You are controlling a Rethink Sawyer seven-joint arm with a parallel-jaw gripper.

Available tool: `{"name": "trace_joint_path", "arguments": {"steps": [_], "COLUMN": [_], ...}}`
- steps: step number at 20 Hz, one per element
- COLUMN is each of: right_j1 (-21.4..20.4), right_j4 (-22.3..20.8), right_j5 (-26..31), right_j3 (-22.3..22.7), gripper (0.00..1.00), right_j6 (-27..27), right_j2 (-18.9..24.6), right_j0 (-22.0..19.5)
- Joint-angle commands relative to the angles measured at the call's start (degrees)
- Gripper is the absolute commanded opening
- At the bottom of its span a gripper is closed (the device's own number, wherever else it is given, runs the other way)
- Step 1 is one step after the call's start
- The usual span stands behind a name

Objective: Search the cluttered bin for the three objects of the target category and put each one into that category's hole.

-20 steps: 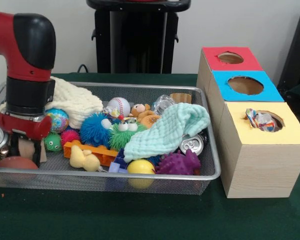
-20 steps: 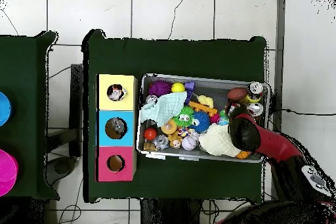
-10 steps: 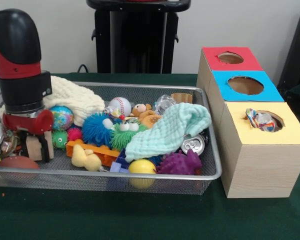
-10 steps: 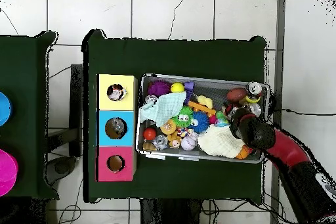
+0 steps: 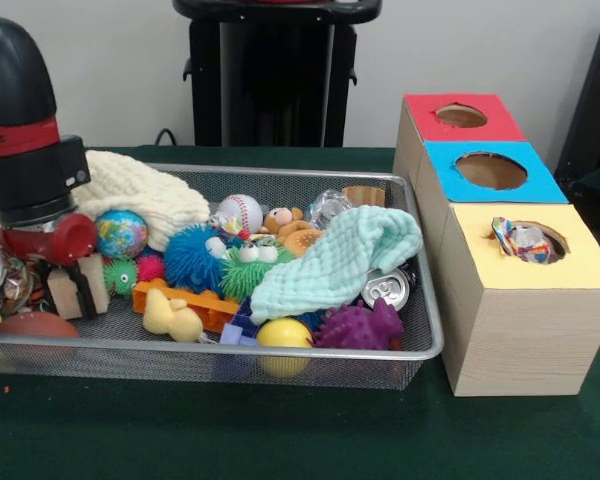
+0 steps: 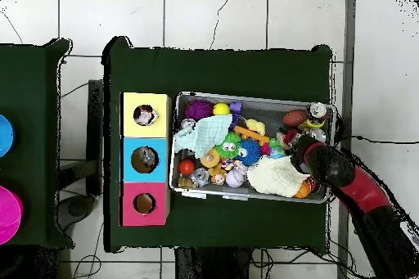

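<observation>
Gripper clasps a tan block at the wire bin's left end. A crushed can lies beneath the mint cloth.

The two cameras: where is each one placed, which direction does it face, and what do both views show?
Front view: low, across the table, facing the mesh bin and hole box; the arm and hand show at left.
Overhead view: above, looking straight down; the arm enters from bottom right over the bin.
Shared: bin, green cloth, box, arm.
</observation>
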Motion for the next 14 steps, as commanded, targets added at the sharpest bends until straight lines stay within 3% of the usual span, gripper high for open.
{"name": "trace_joint_path", "arguments": {"steps": [1, 3, 7, 8, 11, 14], "right_j1": [5.9, 4.7, -1.4, -4.2, -10.3, -14.2], "right_j4": [0.3, -0.7, -9.9, -13.6, -19.1, -22.6], "right_j5": [14.5, 12.7, -1.8, -7.4, -16.0, -24.7], "right_j3": [8.9, 9.5, 10.1, 9.8, 9.1, 8.9], "gripper": [1.00, 1.00, 1.00, 1.00, 1.00, 1.00], "right_j6": [-4.6, -3.9, -4.2, -3.5, 0.1, 1.6], "right_j2": [3.5, 3.1, 1.5, -0.3, -6.7, -11.7], "right_j0": [1.7, 2.3, 5.6, 7.8, 14.1, 18.5]}}
